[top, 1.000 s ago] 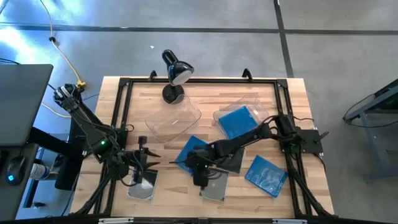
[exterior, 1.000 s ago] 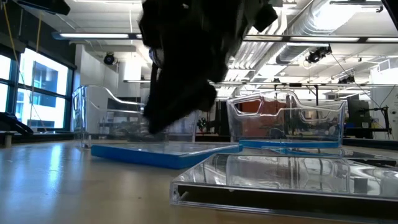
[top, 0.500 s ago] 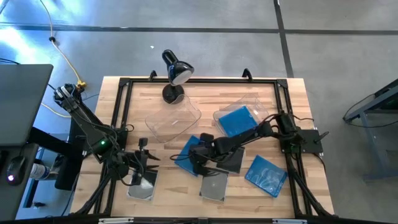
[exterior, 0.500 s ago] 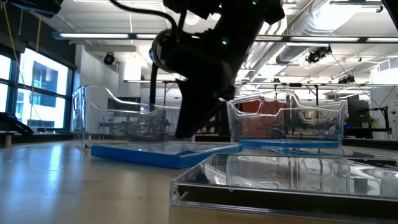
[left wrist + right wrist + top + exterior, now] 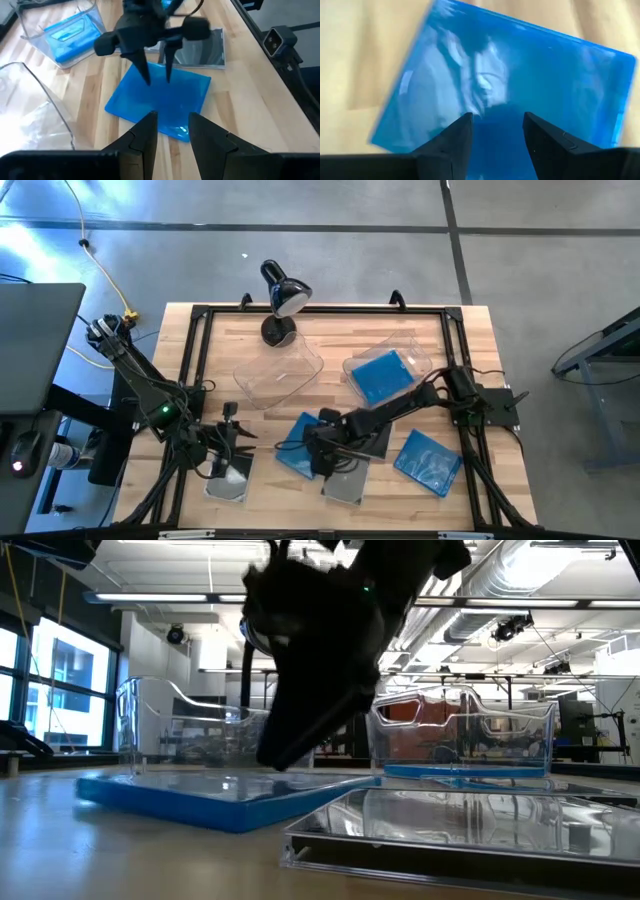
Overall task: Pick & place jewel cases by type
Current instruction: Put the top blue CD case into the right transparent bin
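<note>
We have the right gripper (image 5: 156,80) down over a blue case (image 5: 300,446) lying flat on the wooden table (image 5: 250,330) near the middle. Its two fingers are spread apart with their tips on or just above the lid, grasping nothing yet. In the right wrist view the same blue case (image 5: 510,85) fills the picture between the fingers.

Our left gripper (image 5: 232,442) waits at the left front of the table over a dark case (image 5: 228,477). Its fingers stand partly apart, and they do not touch that case.

Another dark case (image 5: 345,478) lies just in front of the blue one, and a second blue case (image 5: 428,461) sits at the right front. One clear bin (image 5: 405,350) already holds a blue case (image 5: 381,374); the other clear bin (image 5: 258,385) beside it looks empty. A black desk lamp (image 5: 282,298) stands at the back edge.

What worries us is the flat lie of the case. The fingers come from above onto the lid, so they may push it along the wood instead of catching an edge. A slide could drive it into the dark case in front, or under it. A shallow pinch on one edge could also let the case tilt and drop on the way to the bin.

We can read no brand, label or writing on any case or bin.
</note>
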Tool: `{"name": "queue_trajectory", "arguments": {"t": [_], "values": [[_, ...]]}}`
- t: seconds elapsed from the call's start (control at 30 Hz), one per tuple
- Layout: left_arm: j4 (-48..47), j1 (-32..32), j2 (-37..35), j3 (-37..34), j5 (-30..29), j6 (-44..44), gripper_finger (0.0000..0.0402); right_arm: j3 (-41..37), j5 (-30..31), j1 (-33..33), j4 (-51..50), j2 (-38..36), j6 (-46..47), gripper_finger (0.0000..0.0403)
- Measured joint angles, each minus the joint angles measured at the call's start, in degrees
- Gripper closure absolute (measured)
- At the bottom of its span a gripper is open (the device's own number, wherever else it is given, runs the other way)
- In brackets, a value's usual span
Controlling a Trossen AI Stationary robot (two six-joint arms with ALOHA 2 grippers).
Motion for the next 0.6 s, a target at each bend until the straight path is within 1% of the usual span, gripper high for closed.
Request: {"name": "queue_trajectory", "arguments": {"t": [0.1,0.2,0.27,0.33,0.4,0.43,0.53,0.6], "values": [[0.1,0.0,0.0,0.0,1.0,-0.8,0.0293,0.2,-0.6,0.8,3.2,0.0,-1.1,0.0242],[0.4,0.0,0.6,0.0,2.4,-1.3,0.0293,1.3,0.3,1.0,3.1,-0.1,-4.0,0.0242],[0.5,0.0,2.0,0.0,2.2,-1.1,0.0293,2.3,3.2,0.5,0.2,-0.5,-5.8,0.0242],[1.2,0.0,4.2,0.0,2.0,-0.8,0.0293,3.5,6.8,-0.6,-3.3,-0.5,-5.5,0.0242],[2.4,0.0,7.1,0.0,1.3,-0.8,0.0293,4.6,7.2,-2.5,-7.9,-0.5,-2.4,0.0242],[3.1,0.0,8.8,0.0,0.5,-0.7,0.0293,5.0,5.7,-3.6,-9.6,-0.5,-0.1,0.0242],[5.4,0.0,13.9,0.0,-0.9,-0.6,0.0293,5.1,-2.5,-7.1,-12.5,-0.5,6.7,0.0242],[7.1,0.0,17.1,0.0,-1.5,-0.6,0.0293,4.8,-6.8,-9.1,-13.3,-0.5,8.7,0.0242]]}}
